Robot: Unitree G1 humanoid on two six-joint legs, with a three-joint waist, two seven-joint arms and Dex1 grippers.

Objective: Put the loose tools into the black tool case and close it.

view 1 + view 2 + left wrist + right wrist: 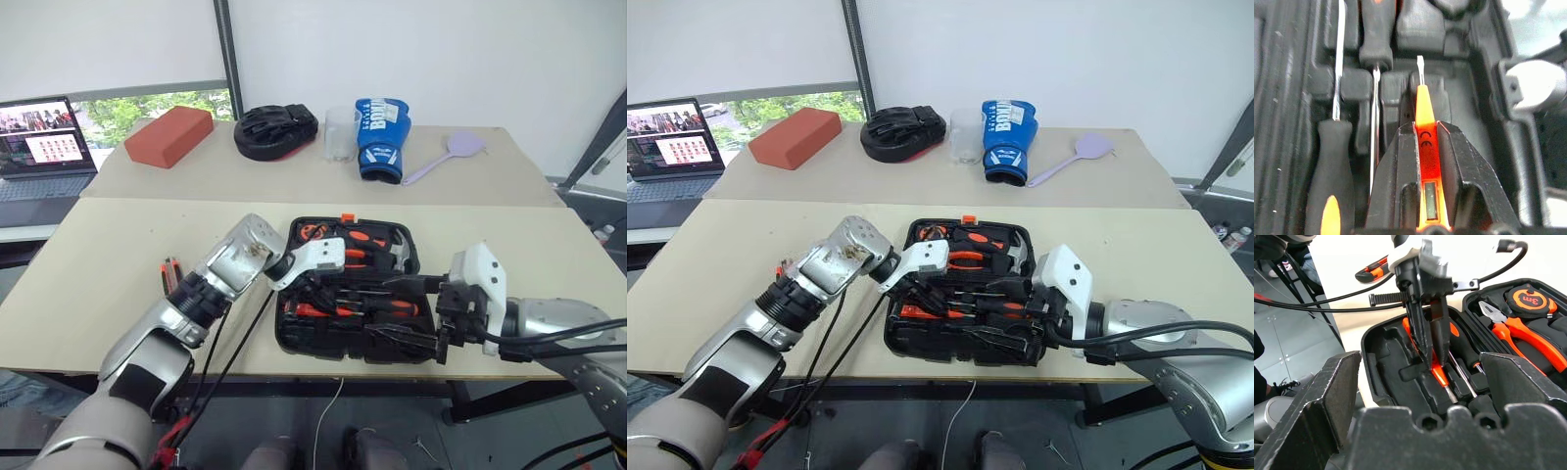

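Above case (1376,342), hand-gripped tester pen (1425,122)

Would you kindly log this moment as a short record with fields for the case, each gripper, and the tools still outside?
case: black tool case open on the near table, both screwdrivers already lying in their recesses
left gripper: left gripper shut on the orange tester pen, tip pointing right along the case
right gripper: right gripper open, held at the case's near right edge, holding nothing
still outside: utility knife on the table left of the case
fixed tools: pliers and tape measure seated in the lid half
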